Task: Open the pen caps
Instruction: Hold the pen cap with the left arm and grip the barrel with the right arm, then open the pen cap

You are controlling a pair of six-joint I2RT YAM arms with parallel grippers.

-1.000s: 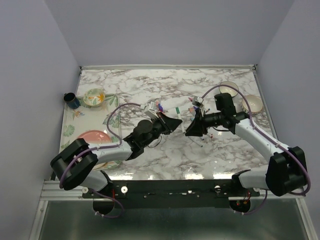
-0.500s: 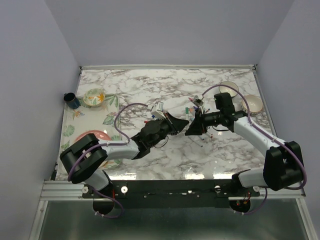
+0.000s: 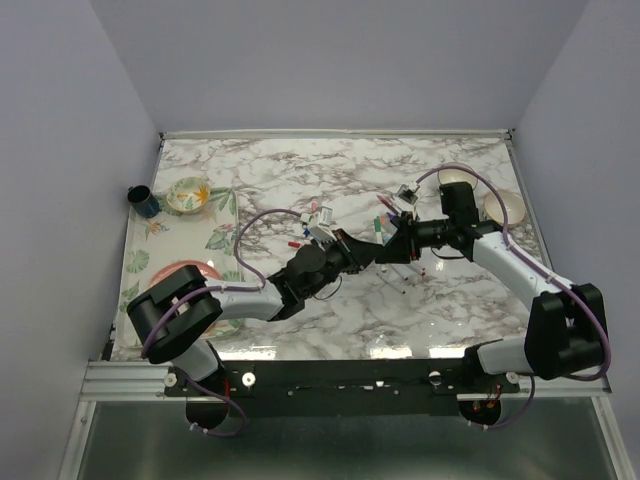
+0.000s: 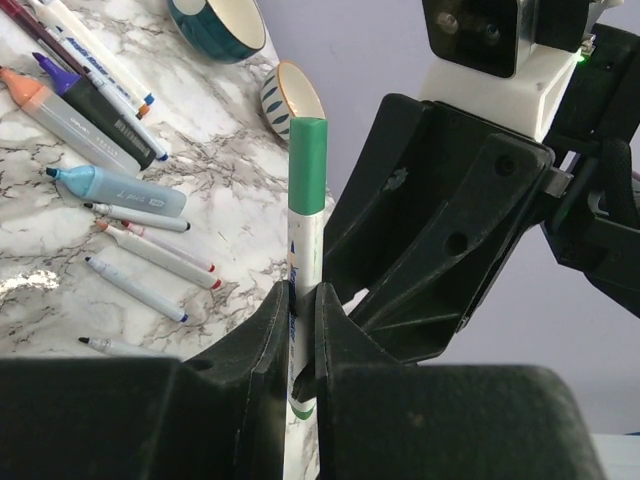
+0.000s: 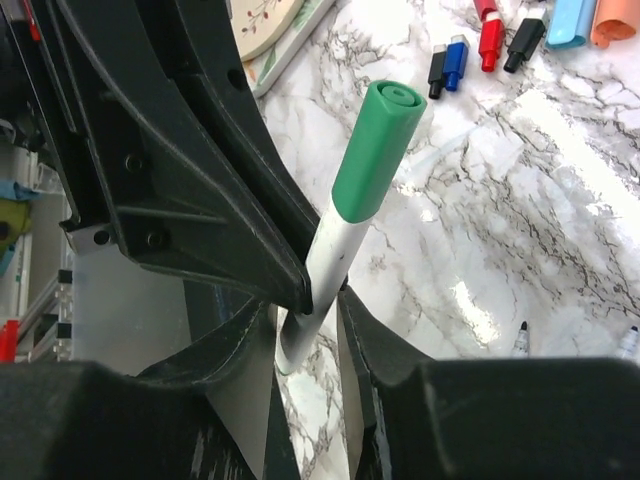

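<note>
The left gripper (image 4: 300, 297) clamps the white pen (image 4: 303, 250), its green cap (image 4: 307, 165) standing clear beyond the fingertips; the right gripper (image 5: 305, 322) has fingers apart, flanking the barrel below the cap

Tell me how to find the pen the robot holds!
On the marble table, find where the robot's left hand and right hand meet. The left hand pinches a white pen with a green cap; the other pens lie flat.
</note>
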